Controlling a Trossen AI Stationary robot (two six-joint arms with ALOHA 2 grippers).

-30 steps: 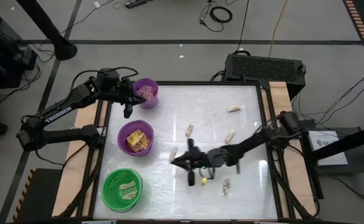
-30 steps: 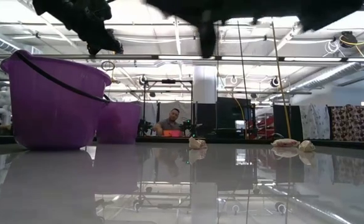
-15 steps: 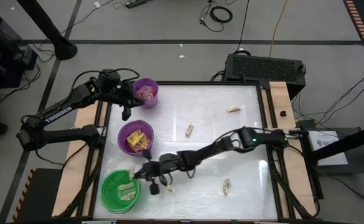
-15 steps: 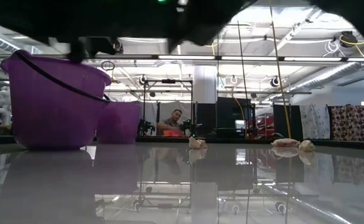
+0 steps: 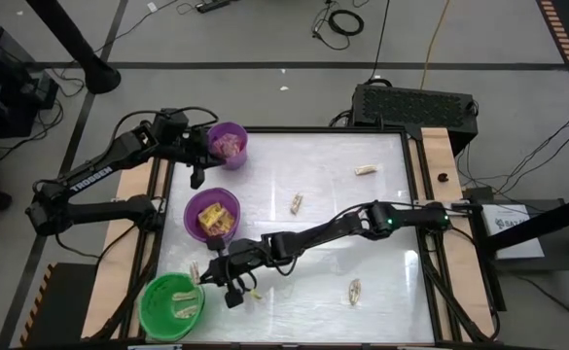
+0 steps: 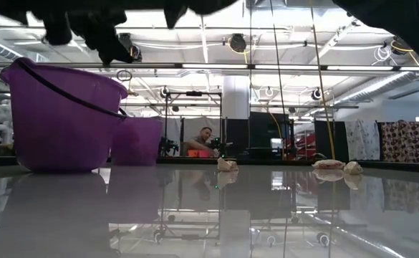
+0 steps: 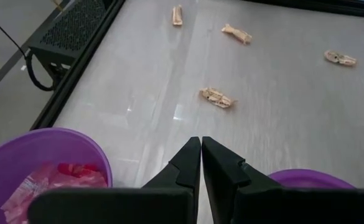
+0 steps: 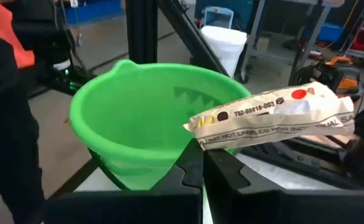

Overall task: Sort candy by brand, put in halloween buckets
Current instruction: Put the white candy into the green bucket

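Right wrist view shows me my right gripper [image 8: 201,163] clamped on a pale tan wrapped candy piece with printed lettering [image 8: 274,117], held just before the rim of the bright green round plastic bucket [image 8: 132,124]. From the high view, that right gripper [image 5: 233,288] sits near the table's front-left corner, right beside the green bucket [image 5: 170,305], which hangs partly over the table's left edge and has a few tan pieces inside. The right arm stretches across the white table [image 5: 362,224] from its right edge.

Just behind the gripper stands the wider purple round plastic bucket [image 5: 212,215], holding yellow packets [image 5: 211,220]. Further back, at the rear-left corner, is the small purple bucket [image 5: 229,144] with pink-red packets in it [image 5: 228,146]. My left gripper [image 5: 195,173] hovers between the two purple buckets near the left edge; in the left wrist view its fingers [image 7: 188,163] are pressed together with nothing between them.

Loose tan wrapped pieces lie on the table: one near the rear-right [image 5: 365,170], one mid-table [image 5: 296,203], one toward the front-right [image 5: 354,290].
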